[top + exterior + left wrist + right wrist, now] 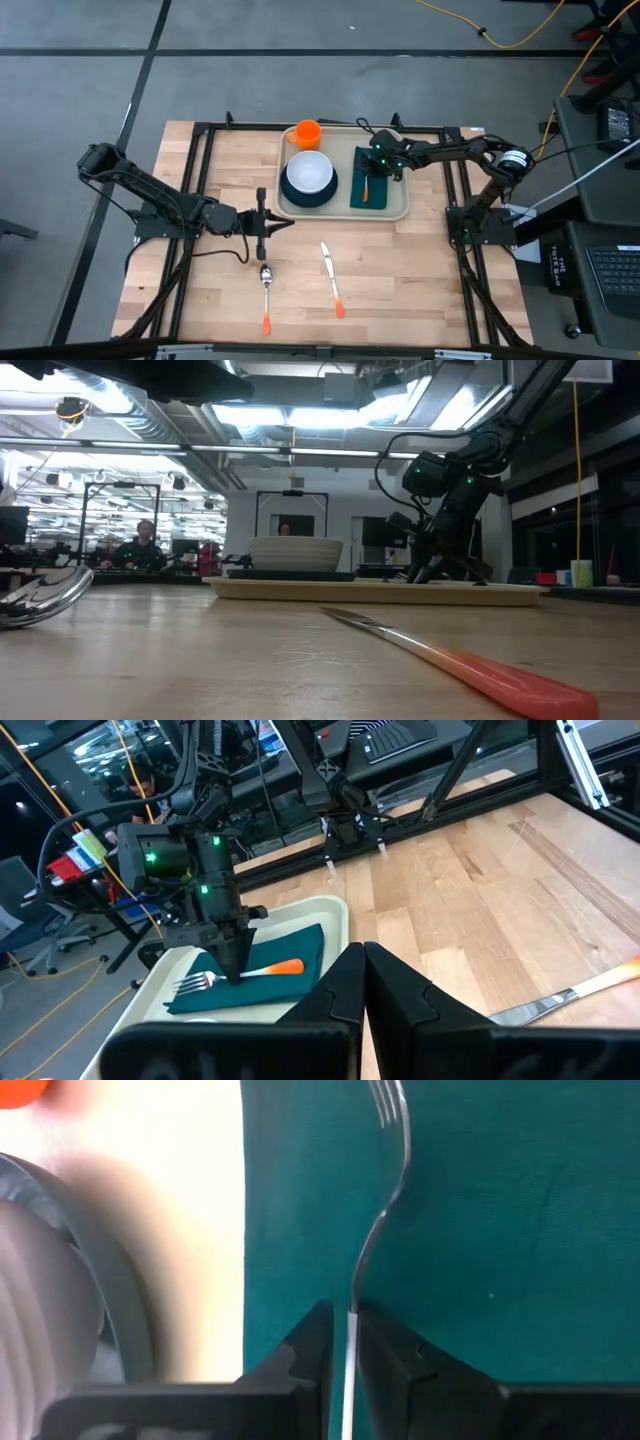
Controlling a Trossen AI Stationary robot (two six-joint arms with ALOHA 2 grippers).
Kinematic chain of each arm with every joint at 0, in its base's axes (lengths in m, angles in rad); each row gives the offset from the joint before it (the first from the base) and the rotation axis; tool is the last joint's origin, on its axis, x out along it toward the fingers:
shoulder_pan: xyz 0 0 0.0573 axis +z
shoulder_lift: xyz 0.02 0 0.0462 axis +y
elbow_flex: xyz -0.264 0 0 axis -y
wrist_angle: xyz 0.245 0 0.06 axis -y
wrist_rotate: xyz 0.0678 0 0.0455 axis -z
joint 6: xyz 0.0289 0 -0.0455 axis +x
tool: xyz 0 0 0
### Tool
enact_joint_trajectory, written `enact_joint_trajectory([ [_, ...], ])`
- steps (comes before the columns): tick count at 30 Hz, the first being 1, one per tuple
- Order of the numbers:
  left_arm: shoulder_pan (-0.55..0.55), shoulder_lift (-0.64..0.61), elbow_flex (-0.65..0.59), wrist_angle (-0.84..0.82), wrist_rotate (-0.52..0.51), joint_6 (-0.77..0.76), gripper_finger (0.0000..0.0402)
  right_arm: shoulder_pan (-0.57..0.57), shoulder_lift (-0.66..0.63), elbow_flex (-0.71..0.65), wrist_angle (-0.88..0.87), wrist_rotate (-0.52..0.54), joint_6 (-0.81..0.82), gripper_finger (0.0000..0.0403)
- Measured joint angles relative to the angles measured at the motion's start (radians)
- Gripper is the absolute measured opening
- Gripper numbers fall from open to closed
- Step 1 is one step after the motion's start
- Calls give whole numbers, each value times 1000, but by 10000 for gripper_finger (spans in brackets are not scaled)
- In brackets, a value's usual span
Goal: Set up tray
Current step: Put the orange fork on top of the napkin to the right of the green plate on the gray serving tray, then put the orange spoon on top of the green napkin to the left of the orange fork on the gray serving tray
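I am observing the right gripper (343, 1342) straddling the fork (385, 1200) on the green napkin (371, 190), at three o'clock on the tray (345, 214). Left gripper (272, 225), shut, is idling at seven o'clock.

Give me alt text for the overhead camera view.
The right gripper straddles a fork on the green napkin in the cream tray, beside a bowl on a dark plate and an orange cup. The left gripper waits shut near the spoon and knife.
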Motion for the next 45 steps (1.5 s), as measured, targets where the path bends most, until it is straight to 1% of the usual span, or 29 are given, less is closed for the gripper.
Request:
enact_joint_trajectory([
  [8, 0, 0, 0, 0, 0, -17, 4, 0, -3, 0, -1, 1, 1, 49],
  [14, 0, 0, 0, 0, 0, -18, 2, 0, -35, 0, -11, 45, -5, 49],
  [20, -1, 0, 0, 0, 0, -19, 4, 0, -45, 0, -53, 48, 0, 49],
  [24, -2, 0, 0, 0, 8, -23, 1, -6, -54, 0, -96, 79, -6, 49],
  [31, -2, 0, 0, 2, 26, -23, 5, -11, -153, 1, -163, 179, -54, 49],
  [36, -2, 0, 0, 3, 25, -17, 1, -5, -250, 1, -160, 196, -157, 49],
  [41, -2, 0, 0, 2, 27, -23, 4, 55, -365, 1, -168, 305, -274, 49],
  [45, -2, 0, 0, 2, 26, -23, 7, 150, -440, 1, -215, 426, -367, 37],
])
